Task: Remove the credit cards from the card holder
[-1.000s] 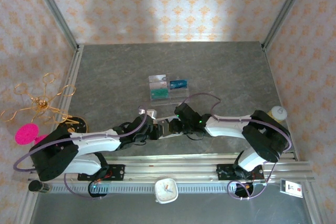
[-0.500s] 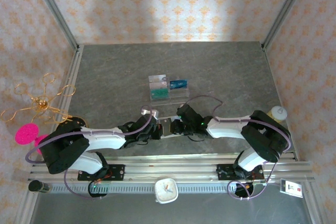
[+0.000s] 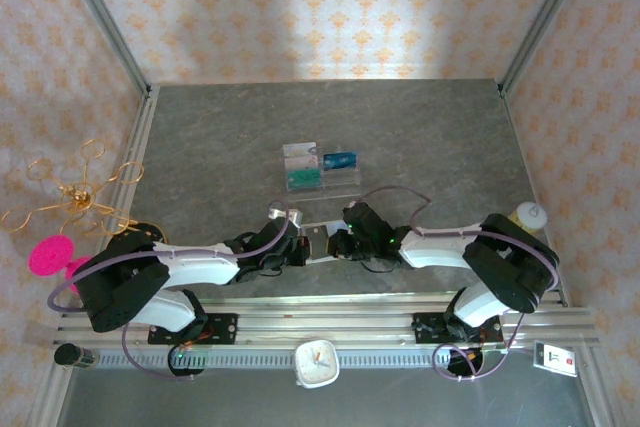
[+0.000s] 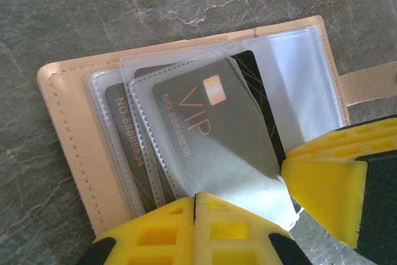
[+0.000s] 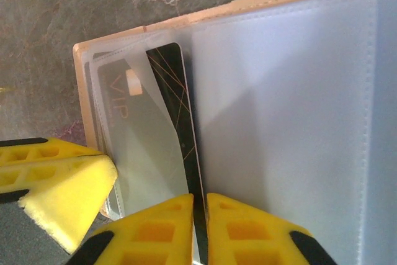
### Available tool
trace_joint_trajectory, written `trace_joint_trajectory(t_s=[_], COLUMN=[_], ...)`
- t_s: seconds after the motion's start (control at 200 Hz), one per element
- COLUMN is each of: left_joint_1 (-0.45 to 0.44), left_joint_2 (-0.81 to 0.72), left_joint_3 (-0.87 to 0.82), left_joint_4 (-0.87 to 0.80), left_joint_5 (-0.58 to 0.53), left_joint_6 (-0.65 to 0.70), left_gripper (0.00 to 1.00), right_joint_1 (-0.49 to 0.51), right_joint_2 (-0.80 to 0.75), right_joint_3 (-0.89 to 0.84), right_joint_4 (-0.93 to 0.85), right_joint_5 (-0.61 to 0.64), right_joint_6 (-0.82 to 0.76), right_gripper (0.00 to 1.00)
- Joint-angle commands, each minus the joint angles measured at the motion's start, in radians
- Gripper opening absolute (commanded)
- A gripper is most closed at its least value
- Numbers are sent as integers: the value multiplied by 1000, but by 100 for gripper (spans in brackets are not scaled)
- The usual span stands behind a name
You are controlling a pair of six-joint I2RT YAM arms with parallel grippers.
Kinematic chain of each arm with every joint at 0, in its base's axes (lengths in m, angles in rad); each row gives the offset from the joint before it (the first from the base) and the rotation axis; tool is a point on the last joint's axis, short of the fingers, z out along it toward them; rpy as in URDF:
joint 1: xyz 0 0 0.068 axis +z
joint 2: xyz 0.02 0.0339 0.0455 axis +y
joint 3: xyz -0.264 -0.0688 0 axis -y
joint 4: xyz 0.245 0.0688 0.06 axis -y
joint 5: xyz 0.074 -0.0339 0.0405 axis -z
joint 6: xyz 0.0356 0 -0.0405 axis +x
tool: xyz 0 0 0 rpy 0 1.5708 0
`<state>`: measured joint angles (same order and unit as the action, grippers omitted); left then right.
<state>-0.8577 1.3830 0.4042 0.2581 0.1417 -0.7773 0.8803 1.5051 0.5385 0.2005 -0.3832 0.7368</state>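
The beige card holder point(image 4: 62, 141) lies open on the grey table near the front edge point(image 3: 318, 241), its clear sleeves fanned out. A grey VIP credit card point(image 4: 211, 134) sits in the top sleeve. A second grey card shows in a sleeve below it. My left gripper point(image 4: 196, 198) is shut on the lower edge of the top clear sleeve. My right gripper point(image 5: 200, 202) is closing on the bottom edge of a black credit card point(image 5: 173, 91) with gold lines, which stands between two sleeves. Both grippers meet over the holder, the left point(image 3: 299, 251) and the right point(image 3: 337, 245).
A clear acrylic tray point(image 3: 345, 180) behind the holder carries a teal card point(image 3: 303, 179) and a blue card point(image 3: 340, 160). A gold wire stand point(image 3: 80, 192) and a pink disc point(image 3: 50, 255) are at the left. A white bottle point(image 3: 529, 214) is at the right.
The left gripper has closed on the sleeve edge. The right gripper's fingers have narrowed onto the black card. Both arms have shifted slightly at the holder.
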Motion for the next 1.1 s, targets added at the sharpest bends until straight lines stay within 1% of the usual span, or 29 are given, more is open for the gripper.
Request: trace_joint_trajectory(t_s=[0.0,0.065,0.18,0.355,0.44,0.526,0.616,0.696,0.761,0.936,1.091], left_joint_1=[-1,-1,4,14,19,21,22,19,17,-5,-10], left_joint_2=[19,17,17,3,-2,-11,-66,-127,-142,-32,57], left_joint_3=[-26,-30,-37,-57,-63,-59,-37,-15,7,75,93], left_joint_4=[-66,-62,-59,-46,-40,-47,-73,-82,-73,-24,31], left_joint_5=[-36,-34,-30,-25,-20,-12,-8,-14,-5,51,67], left_joint_6=[1,1,-3,-11,-11,-6,5,11,18,33,38], left_gripper=[0,0,0,0,0,0,1,6,8,8,8], right_joint_1=[-1,-1,-3,-8,-11,-10,-11,-10,-11,-10,-11], right_joint_2=[-16,-26,-47,-104,-127,-129,-112,-105,-103,-96,-99], right_joint_3=[-15,-21,-34,-58,-58,-63,-59,-53,-48,-40,-48], right_joint_4=[26,24,3,-95,-137,-138,-123,-112,-110,-102,-83], right_joint_5=[-10,0,33,126,151,145,128,121,119,107,95], right_joint_6=[12,19,32,49,45,37,27,20,11,-9,-18], right_gripper=[6,0,0,0,0,0,0,0,0,0,0])
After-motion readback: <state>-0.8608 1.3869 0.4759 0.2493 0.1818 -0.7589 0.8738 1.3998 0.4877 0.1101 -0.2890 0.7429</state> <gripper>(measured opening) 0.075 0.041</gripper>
